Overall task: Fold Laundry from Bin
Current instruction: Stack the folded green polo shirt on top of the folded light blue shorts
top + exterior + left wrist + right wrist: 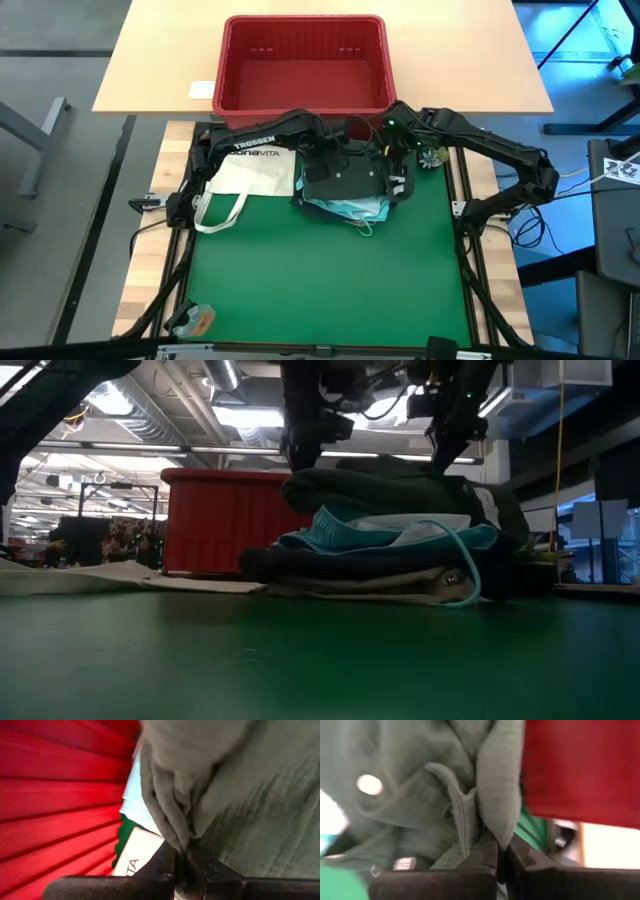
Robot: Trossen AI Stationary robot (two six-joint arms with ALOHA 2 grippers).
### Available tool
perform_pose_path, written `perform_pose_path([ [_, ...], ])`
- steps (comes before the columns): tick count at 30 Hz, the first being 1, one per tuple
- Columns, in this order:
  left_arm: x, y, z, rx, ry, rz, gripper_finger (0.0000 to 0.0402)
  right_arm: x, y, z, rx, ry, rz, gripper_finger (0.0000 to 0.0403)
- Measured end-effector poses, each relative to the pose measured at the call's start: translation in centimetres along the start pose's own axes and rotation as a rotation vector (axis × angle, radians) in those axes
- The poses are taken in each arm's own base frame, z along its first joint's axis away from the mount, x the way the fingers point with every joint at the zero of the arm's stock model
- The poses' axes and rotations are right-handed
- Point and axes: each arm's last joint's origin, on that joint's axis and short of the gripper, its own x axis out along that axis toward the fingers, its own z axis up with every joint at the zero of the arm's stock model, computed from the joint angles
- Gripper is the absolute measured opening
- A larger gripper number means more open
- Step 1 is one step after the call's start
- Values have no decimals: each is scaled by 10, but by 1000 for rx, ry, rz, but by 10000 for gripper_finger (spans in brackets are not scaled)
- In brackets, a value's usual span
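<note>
A dark green garment (345, 178) (400, 485) lies on top of a stack on the green mat. Below it show a turquoise garment (340, 530), a dark grey one (300, 565) and a khaki one (400, 585) at the bottom. The red bin (232, 60) (215, 520) stands just beyond the stack on the tan table. My left gripper (322, 162) (184, 854) is shut on the green garment at the stack's far left. My right gripper (392, 165) (499, 851) is shut on it at the far right. My left gripper pinches a bunched fold of the dark green garment (177, 837) between its two fingers, at the garment's far left end. It comes from above, slanting down. The cloth draws into creases toward the fingers; the rest of the garment lies on the stack. My right gripper pinches a folded edge of the dark green garment (492, 827) between its two fingers, at the garment's far right end. It comes from above, slanting down. Several layers gather at the fingers, and the rest of the garment rests on the stack.
A white tote bag (250, 175) lies flat on the mat left of the stack, its handles toward the near side. A small object (195, 320) sits at the mat's near left corner. The mat's near half (330, 290) is bare green surface.
</note>
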Motion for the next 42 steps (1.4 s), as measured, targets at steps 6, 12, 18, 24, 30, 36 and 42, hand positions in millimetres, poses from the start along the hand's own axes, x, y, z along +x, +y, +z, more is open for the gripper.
perform_pose_path([
  [6,20,4,-2,-10,30,7,9,0,-3,1,4,18,-91,18],
  [12,24,6,-2,-11,37,47,11,7,-7,3,5,31,-111,53],
  [18,24,6,-2,-14,29,55,58,22,-7,6,-4,91,-110,116],
  [24,23,6,-2,-6,29,64,128,30,-9,7,-12,160,-188,182],
  [30,11,7,0,19,12,63,150,21,-14,6,-6,195,-298,199],
  [36,-15,-3,6,44,-86,4,133,3,-7,10,81,-15,-39,194],
  [42,-22,-31,8,66,-120,-74,118,8,3,10,87,-70,151,195],
])
